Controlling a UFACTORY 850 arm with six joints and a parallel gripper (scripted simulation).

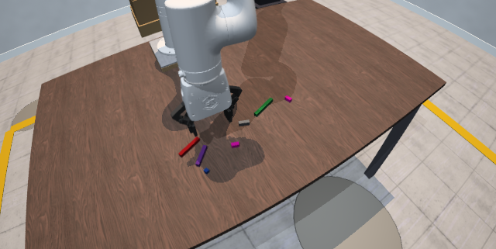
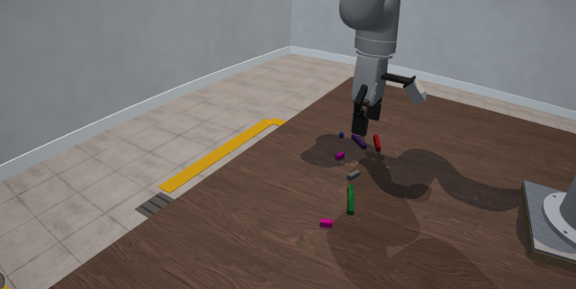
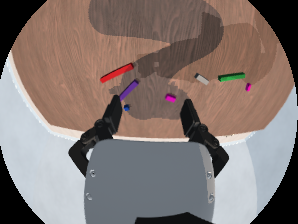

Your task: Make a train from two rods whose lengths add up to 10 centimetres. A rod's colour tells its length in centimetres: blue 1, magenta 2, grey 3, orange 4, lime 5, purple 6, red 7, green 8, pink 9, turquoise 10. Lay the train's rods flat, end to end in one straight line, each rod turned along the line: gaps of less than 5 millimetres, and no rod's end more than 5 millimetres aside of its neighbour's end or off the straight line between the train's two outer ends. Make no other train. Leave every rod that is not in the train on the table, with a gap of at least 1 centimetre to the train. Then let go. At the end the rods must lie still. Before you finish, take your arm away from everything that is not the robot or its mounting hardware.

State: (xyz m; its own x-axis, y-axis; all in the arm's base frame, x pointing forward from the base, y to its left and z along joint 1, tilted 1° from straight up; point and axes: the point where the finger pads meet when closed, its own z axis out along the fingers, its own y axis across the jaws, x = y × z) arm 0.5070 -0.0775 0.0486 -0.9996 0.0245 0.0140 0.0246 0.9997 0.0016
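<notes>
In the top view, going left to right across the table (image 1: 97,125), the red rod (image 1: 189,146) lies first, slanted, with the purple rod (image 1: 201,155) just beside it and a small blue rod (image 1: 206,171) near the purple one's lower end, none of the three touching. Above the red rod's upper end hangs the gripper (image 1: 209,119), fingers spread as wide as they go and holding nothing; that open, downward-facing stance above the table suits lining up for a pick rather than carrying. Next come a magenta rod (image 1: 235,144), the grey rod (image 1: 244,122), the green rod (image 1: 263,106) and, near its far end, a second magenta rod (image 1: 288,98). Pairs that sum to ten are red with grey, or green with magenta. With the gripper nearest the red rod, red and grey look the likelier choice, though they lie well apart and no train is begun.
</notes>
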